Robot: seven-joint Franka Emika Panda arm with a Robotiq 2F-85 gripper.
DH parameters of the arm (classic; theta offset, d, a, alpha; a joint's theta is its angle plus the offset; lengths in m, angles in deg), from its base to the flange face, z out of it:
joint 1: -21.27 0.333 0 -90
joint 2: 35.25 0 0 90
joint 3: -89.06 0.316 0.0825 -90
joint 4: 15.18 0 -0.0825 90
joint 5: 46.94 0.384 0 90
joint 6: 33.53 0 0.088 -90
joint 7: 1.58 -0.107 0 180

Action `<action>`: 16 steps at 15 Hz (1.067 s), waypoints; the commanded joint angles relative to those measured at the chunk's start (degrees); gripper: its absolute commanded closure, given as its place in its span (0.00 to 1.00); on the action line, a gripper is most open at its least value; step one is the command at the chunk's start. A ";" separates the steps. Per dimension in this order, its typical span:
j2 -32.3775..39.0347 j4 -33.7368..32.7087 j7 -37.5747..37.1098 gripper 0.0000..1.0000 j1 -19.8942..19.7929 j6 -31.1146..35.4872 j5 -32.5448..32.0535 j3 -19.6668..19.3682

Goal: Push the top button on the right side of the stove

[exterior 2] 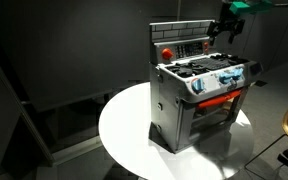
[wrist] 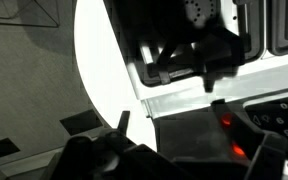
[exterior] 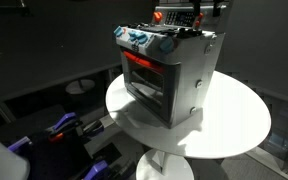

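No legible lettering on the stove [exterior 2: 187, 118], perhaps owing to dim, small views

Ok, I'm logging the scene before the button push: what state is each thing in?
stove: upright on the white table
oven door: shut
button panel: upright
gripper: raised at the panel's top corner; contact unclear, and cannot tell if the jaws are open

The stove [exterior 2: 196, 105] looks like matt silver-grey plastic on a smooth white table [exterior 2: 124, 125].
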 commanded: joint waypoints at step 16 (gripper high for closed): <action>1.17 -2.10 1.46 0.00 0.26 1.04 1.31 -0.39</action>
